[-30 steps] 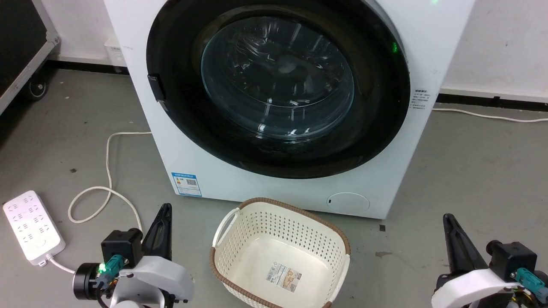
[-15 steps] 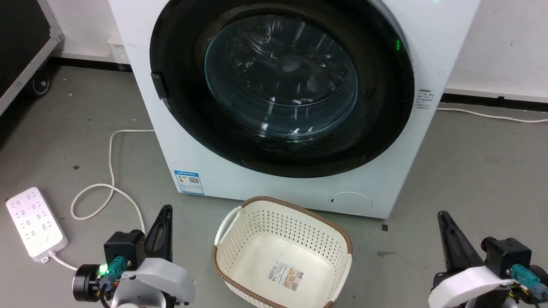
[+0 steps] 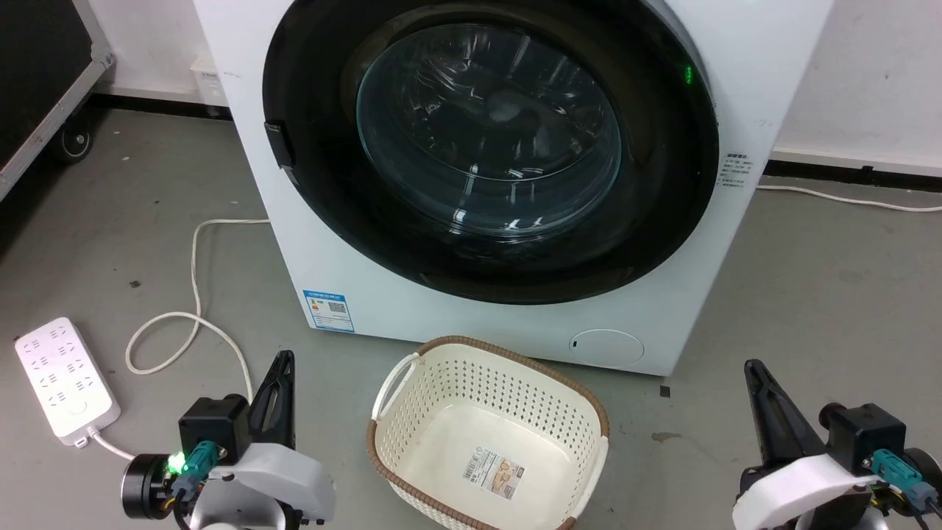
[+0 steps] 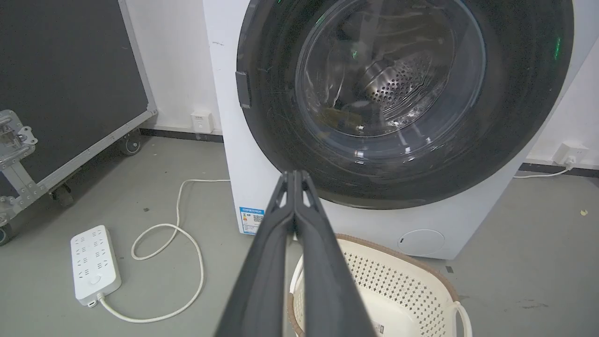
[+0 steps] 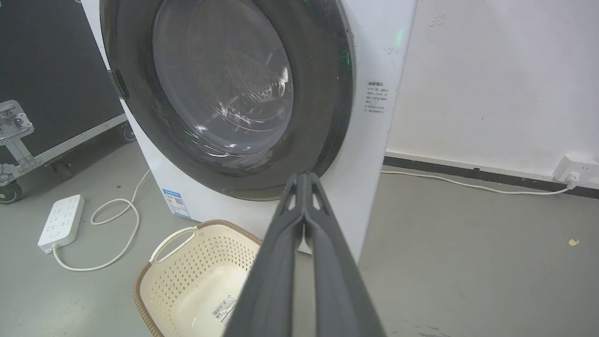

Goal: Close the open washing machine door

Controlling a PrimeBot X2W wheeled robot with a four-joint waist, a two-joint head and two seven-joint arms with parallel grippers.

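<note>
The basket [image 3: 482, 344] stands just in front of the washing machine [image 3: 313, 250], blocking your low middle approach. Left of the machine lie a cord [image 3: 194, 280] and power strip [image 3: 66, 381]; right of it you have open floor [image 3: 824, 294] to pass.

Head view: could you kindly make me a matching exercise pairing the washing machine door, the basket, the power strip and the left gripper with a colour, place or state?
Things:
1. washing machine door
2. basket
3. power strip
4. left gripper

Descriptions:
A. white, lying on the floor at far left
B. cream, perforated, in front of the washing machine
C. black rim, closed
D. dark fingers pressed together, lower left

Pairs: 1-C, 2-B, 3-A, 4-D
</note>
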